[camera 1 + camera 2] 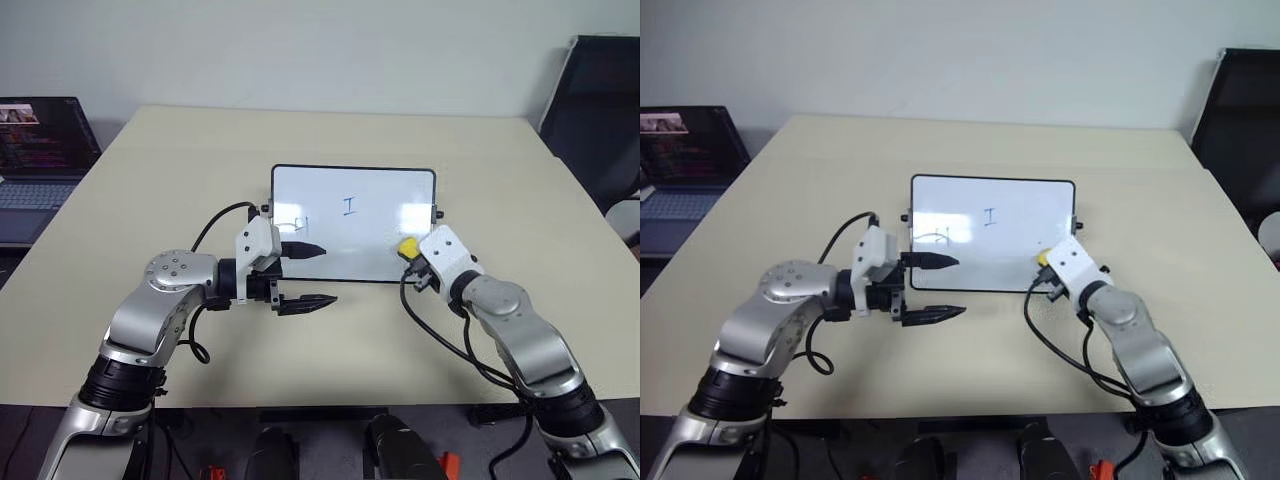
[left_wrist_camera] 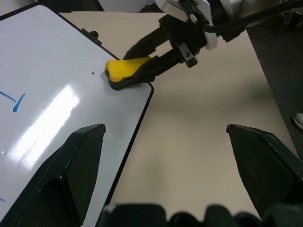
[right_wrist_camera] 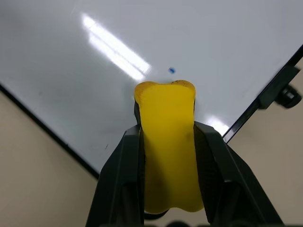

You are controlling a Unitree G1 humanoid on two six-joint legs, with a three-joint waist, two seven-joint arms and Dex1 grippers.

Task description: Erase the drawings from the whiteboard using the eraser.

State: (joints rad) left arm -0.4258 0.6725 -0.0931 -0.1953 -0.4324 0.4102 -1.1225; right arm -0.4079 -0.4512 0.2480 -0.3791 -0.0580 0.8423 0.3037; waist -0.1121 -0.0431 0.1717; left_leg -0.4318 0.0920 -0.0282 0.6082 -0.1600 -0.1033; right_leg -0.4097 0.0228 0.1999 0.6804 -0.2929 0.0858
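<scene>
Yellow eraser (image 3: 168, 142) clamped between right gripper (image 1: 412, 256) fingers, pressed on whiteboard (image 1: 352, 222) near its corner. Blue "I" drawing (image 1: 349, 206) sits beyond it toward board centre. Left gripper (image 1: 308, 274) jaws apart, straddling the board's opposite near edge.

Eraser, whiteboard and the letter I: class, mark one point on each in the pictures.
eraser (image 3: 166, 142), right wrist view, middle of its yellow top.
whiteboard (image 1: 370, 225), left eye view, bare white surface.
letter I (image 1: 349, 205), left eye view, its blue upright stroke.
</scene>
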